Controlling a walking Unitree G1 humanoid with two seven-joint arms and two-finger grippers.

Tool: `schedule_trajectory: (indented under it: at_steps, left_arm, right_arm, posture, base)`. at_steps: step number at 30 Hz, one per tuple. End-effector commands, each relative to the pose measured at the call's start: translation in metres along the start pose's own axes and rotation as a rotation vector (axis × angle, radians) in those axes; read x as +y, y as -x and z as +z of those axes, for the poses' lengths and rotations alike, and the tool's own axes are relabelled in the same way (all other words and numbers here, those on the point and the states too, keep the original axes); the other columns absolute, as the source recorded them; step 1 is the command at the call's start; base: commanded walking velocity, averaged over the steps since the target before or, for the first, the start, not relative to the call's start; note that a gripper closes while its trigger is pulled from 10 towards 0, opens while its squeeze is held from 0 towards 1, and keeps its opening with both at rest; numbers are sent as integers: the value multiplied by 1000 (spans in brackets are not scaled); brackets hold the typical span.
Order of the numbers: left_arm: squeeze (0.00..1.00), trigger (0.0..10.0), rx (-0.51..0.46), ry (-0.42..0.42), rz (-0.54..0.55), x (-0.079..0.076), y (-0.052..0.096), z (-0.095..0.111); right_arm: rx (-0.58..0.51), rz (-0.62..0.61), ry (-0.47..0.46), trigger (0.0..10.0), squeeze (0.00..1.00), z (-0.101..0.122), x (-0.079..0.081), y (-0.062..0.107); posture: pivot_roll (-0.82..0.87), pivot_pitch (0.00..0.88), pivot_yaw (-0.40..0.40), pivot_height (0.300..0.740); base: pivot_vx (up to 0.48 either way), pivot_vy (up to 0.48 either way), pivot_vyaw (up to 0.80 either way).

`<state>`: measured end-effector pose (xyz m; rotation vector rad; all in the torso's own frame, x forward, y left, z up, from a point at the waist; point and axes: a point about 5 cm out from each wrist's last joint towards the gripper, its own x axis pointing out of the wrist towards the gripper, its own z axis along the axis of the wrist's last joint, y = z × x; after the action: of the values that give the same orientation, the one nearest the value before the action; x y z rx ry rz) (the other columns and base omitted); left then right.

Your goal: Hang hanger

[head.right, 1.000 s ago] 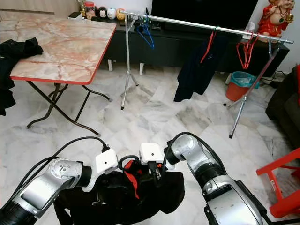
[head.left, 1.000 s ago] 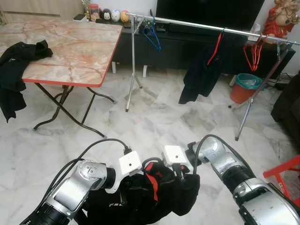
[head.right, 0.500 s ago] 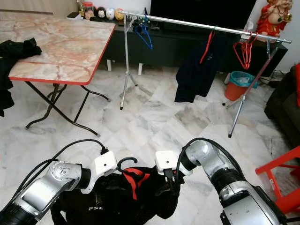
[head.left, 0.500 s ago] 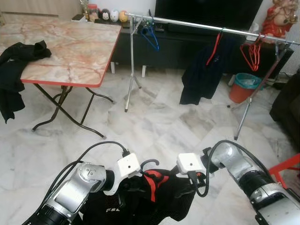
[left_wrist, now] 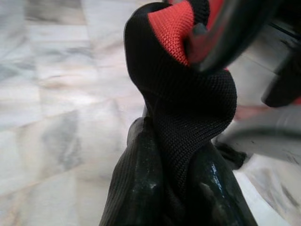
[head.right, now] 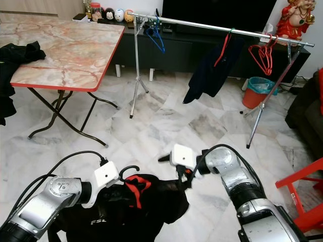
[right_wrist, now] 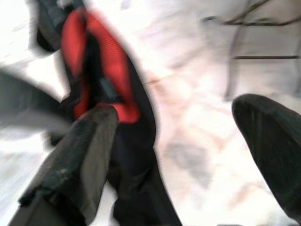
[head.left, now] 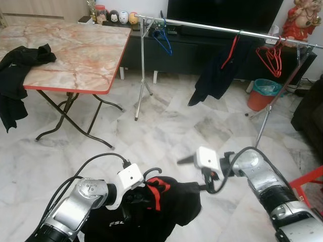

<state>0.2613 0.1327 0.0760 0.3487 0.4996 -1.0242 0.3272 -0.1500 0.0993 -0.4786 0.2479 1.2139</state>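
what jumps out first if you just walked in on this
Low in front, the left gripper holds a black garment with red collar on a hanger, while the right gripper hovers open beside it. Beyond, a silver clothes rail spans the room, a dark garment hanging midway.

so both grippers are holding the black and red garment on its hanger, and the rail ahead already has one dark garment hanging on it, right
Not quite: the left gripper is shut on the black and red garment, but the right gripper is open and off it, as the right wrist view shows. The hanger hook sticks up by the left wrist. The rail does carry one dark garment.
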Motion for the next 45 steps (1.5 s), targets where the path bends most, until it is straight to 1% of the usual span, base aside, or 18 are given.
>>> schedule_trajectory:
  at_steps: [1,2,3,4,5,6,8,10,11,12,17,18,22,25,28,32,38,45]
  left_arm:
    - [0,0,-27,-9,101,11,4,2]
    - [0,0,-50,-5,188,19,6,-1]
    - [0,0,-50,-5,188,19,6,-1]
    - [0,2196,-81,27,302,29,10,-4]
    - [0,10000,-116,67,435,40,15,-6]
    - [0,10000,-135,95,491,44,18,-9]
    - [0,10000,-151,106,524,46,20,-11]
    - [0,10000,-194,145,619,49,24,-16]
    - [0,10000,-194,145,619,49,24,-16]
    - [0,10000,-220,174,675,50,27,-20]
    - [0,10000,-277,248,802,47,31,-32]
    - [0,10000,-277,248,802,47,31,-32]
    - [0,10000,-272,328,884,41,34,-51]
    - [0,10000,-254,344,914,40,35,-57]
    - [0,10000,-227,346,938,40,32,-63]
    - [0,10000,-227,374,986,45,37,-68]
    - [0,10000,-250,365,963,47,37,-66]
    - [0,10000,-228,343,941,48,33,-66]
  right_arm:
    - [-37,-131,-12,10000,0,2,-10,6]
    - [-77,-258,-66,10000,0,-1,-15,8]
    - [-77,-258,-66,10000,0,-1,-15,8]
    - [-114,-395,-123,10000,0,-5,-18,10]
    - [-142,-543,-197,10000,0,-13,-20,16]
    - [-145,-624,-239,10000,0,-20,-19,19]
    - [-132,-693,-281,10000,0,-30,-16,23]
    - [-117,-837,-368,10000,0,-48,-7,29]
    - [-117,-837,-368,10000,0,-48,-7,29]
    - [-126,-911,-429,10000,0,-58,-1,33]
    - [-100,-1067,-524,10000,0,-81,19,40]
    - [-100,-1067,-524,10000,0,-81,19,40]
    - [-49,-1126,-602,10000,0,-100,42,40]
    - [-40,-1146,-636,10000,0,-105,48,40]
    - [-27,-1159,-637,10000,0,-106,49,40]
    - [-29,-1190,-643,10000,0,-105,47,40]
    - [-35,-1235,-678,10000,0,-107,49,39]
    - [-52,-1269,-729,10000,0,-107,47,37]
  posture:
    - [159,0,-71,740]
    - [151,0,-68,740]
    - [151,0,-68,740]
    - [144,0,-65,740]
    - [134,0,-63,740]
    - [133,0,-62,740]
    - [134,0,-63,740]
    - [127,0,-63,740]
    - [127,0,-63,740]
    - [123,0,-65,740]
    - [127,0,-68,740]
    - [127,0,-68,740]
    - [129,0,-72,740]
    - [131,0,-74,740]
    - [120,0,-74,740]
    - [112,0,-66,740]
    - [112,0,-56,740]
    - [114,0,-47,740]
  base:
    - [0,0,0]
    - [0,0,0]
    - [0,0,0]
    - [0,0,0]
    - [0,0,0]
    - [0,0,0]
    - [0,0,0]
    - [0,0,0]
    - [0,0,0]
    - [0,0,0]
    - [0,0,0]
    - [0,0,0]
    - [0,0,0]
    - [0,0,0]
    - [0,0,0]
    - [0,0,0]
    - [167,0,0]
    - [379,0,-76]
